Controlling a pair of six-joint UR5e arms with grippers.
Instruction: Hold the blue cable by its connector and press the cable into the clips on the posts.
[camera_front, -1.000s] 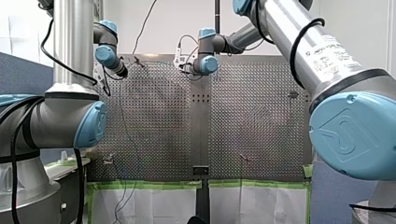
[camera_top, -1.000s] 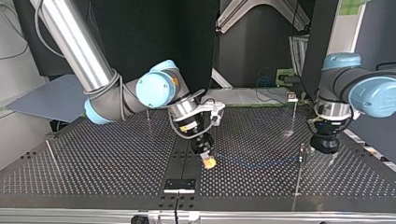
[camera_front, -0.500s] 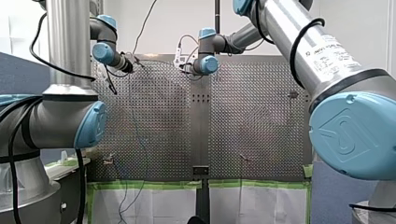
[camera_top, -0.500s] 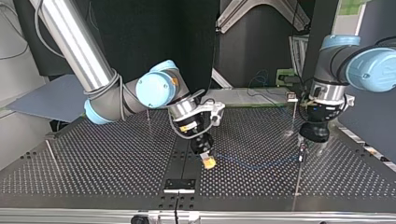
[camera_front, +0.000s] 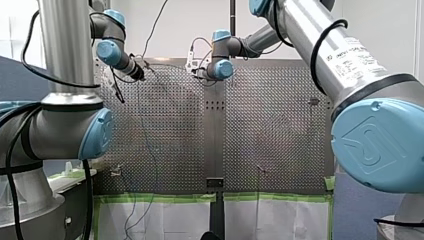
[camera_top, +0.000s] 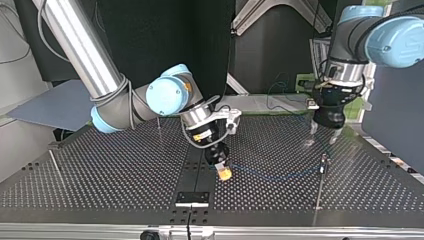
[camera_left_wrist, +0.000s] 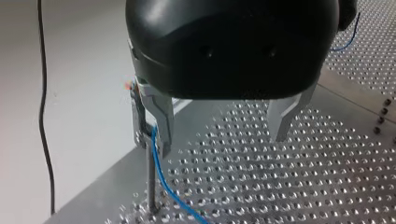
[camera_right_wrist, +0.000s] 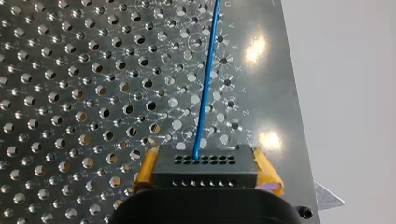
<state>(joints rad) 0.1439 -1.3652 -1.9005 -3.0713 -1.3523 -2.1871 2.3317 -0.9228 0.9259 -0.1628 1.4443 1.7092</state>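
My right gripper (camera_right_wrist: 205, 173) is clamping a black rectangular connector (camera_right_wrist: 205, 163) with rows of small holes. The block is sitting between the yellow pads (camera_right_wrist: 268, 175), and the jaws are narrowed onto its two ends. A thin blue cable (camera_right_wrist: 205, 88) is leaving the face of the block and running straight ahead over the perforated metal table (camera_right_wrist: 70, 93).

Gripping the rigid block rather than the wire is, I judge, giving the arm a firm handle for steering and tensioning the line. In the top view this gripper (camera_top: 224, 173) is sitting low near the table's middle. From it the cable (camera_top: 280, 176) is stretching right, in a shallow sag, to a slim metal post (camera_top: 320, 190).

My left gripper (camera_left_wrist: 222, 142) is hovering above the table with its metal fingers (camera_left_wrist: 161, 121) spread wide and nothing between them. Just beside one finger, the small grey clip (camera_left_wrist: 139, 133) at the top of the post (camera_left_wrist: 150, 186) is carrying the cable (camera_left_wrist: 163, 182), which is dropping from it toward the table. Whether finger and clip are touching cannot be told.

The cable looks seated in this clip, and that would explain why the open fingers are standing by it rather than around it. In the top view another thin post (camera_top: 56, 169) is standing at the far left, well apart from the cable, so more routing likely remains. The right gripper's hold on the connector is what is making that possible.
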